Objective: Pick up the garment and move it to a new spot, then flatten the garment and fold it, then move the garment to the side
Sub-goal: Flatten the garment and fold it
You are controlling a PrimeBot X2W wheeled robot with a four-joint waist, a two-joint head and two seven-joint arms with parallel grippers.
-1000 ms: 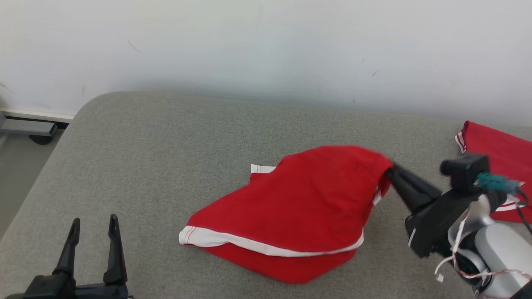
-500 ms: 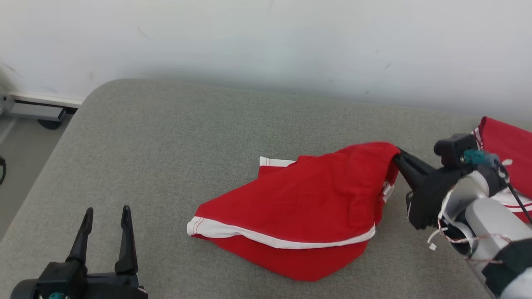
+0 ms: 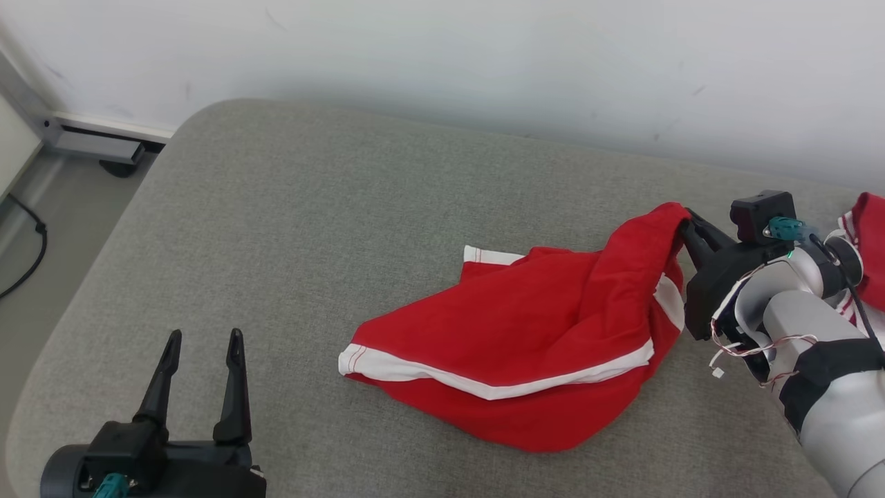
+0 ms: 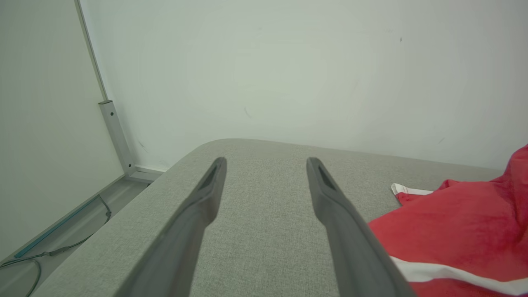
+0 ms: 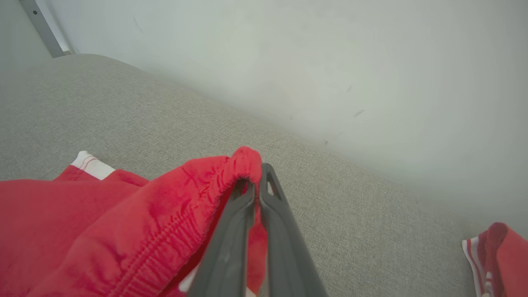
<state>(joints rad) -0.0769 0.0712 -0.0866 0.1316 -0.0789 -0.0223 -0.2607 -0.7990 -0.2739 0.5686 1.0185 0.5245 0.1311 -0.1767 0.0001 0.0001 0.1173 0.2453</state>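
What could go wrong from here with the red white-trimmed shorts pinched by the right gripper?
The right gripper pinches only a small waistband fold of the red white-trimmed shorts; it may slip. Most cloth lies on the grey upholstered surface, so dragging may bunch it. The second red garment nearby could snag.

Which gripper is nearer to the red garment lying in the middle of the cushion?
Right. The right gripper is shut on the raised elastic edge of the red garment, touching it. The left gripper stands open over bare grey cushion, well apart from the white-trimmed hem.
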